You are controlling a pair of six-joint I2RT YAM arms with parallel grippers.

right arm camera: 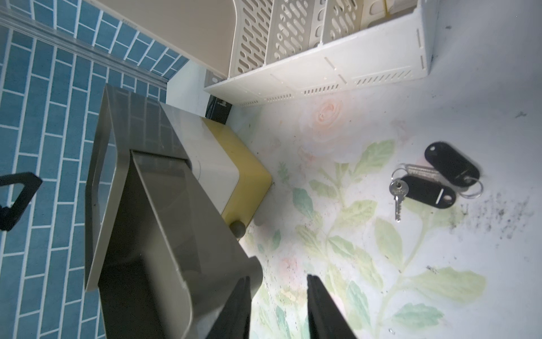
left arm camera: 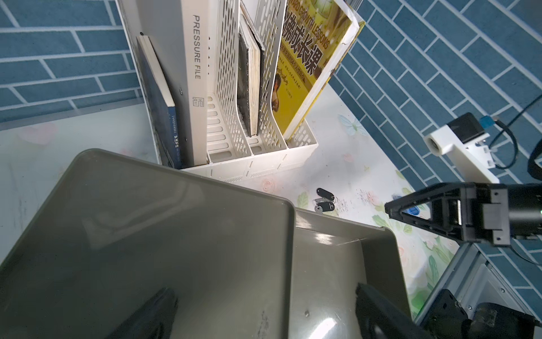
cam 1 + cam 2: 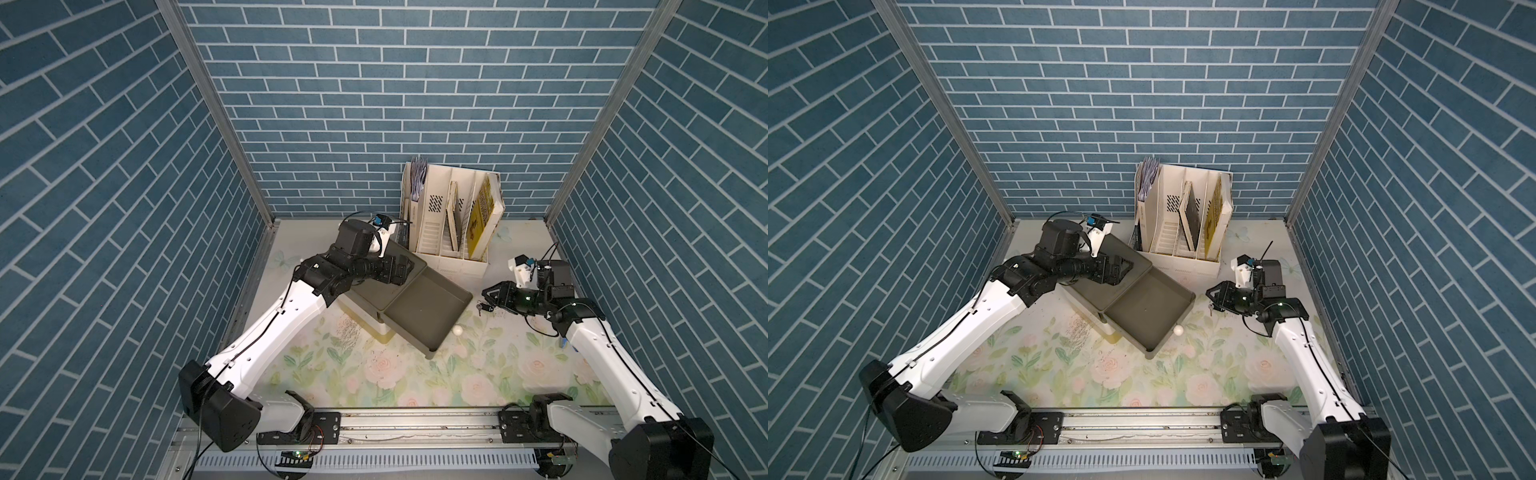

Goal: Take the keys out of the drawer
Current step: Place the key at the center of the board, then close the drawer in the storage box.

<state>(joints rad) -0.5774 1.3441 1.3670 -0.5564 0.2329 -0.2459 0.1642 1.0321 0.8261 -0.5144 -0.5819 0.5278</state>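
The keys (image 1: 434,182), flat metal on thin wire rings with glossy oval black fobs, lie on the floral surface (image 3: 374,374), right of centre in a top view, just outside the smooth olive drawer (image 3: 428,309); my right claw (image 1: 277,278) stands apart near them, gripping nothing; my left claw (image 2: 264,293) is spread wide over the cabinet top (image 2: 146,234).

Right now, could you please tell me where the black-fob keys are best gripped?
Probably by the black fob beside the silver key, from straight above, jaws across its narrow width: the keys lie flat on the table, and that fob looks bulkiest.
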